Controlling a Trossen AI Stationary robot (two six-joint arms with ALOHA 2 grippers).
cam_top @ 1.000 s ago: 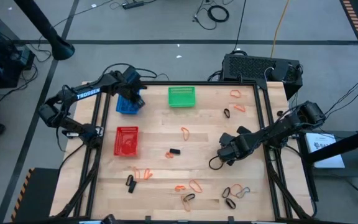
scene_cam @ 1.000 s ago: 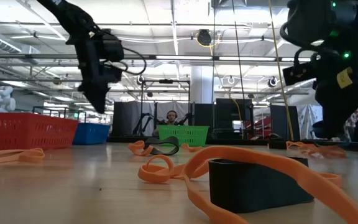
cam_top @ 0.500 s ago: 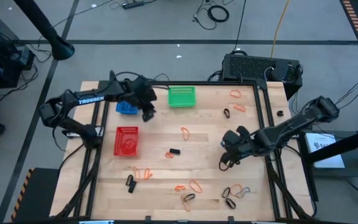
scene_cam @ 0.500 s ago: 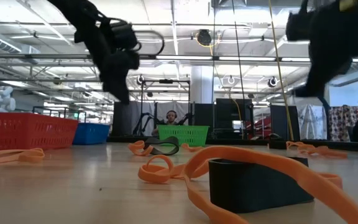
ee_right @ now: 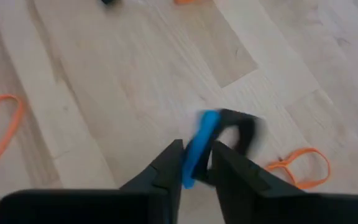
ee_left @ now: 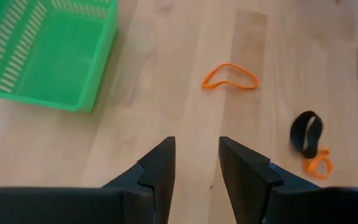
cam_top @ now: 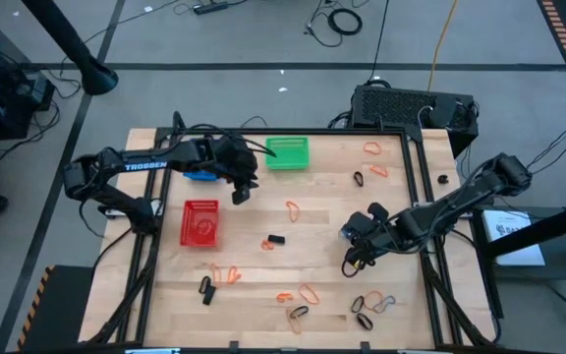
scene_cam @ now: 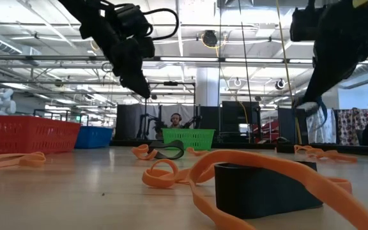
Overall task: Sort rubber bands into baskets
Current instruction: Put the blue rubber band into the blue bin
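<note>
Right wrist view: floppy blue rubber band [ee_right: 197,146]

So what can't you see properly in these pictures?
- Blue basket: high view, mostly hidden under the left arm; its inside can't be seen.
- Red basket and green basket: low view shows only their side walls, not their contents.
- Blue band between the right gripper fingers: right wrist view, blurred; whether it is gripped or slipping out is unclear.

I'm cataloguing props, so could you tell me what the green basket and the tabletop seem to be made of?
Green basket: apparently moulded plastic, slightly glossy, with slotted walls and a solid floor. Tabletop: looks like pale wood in joined planks, matte, with visible grain and seams.
</note>
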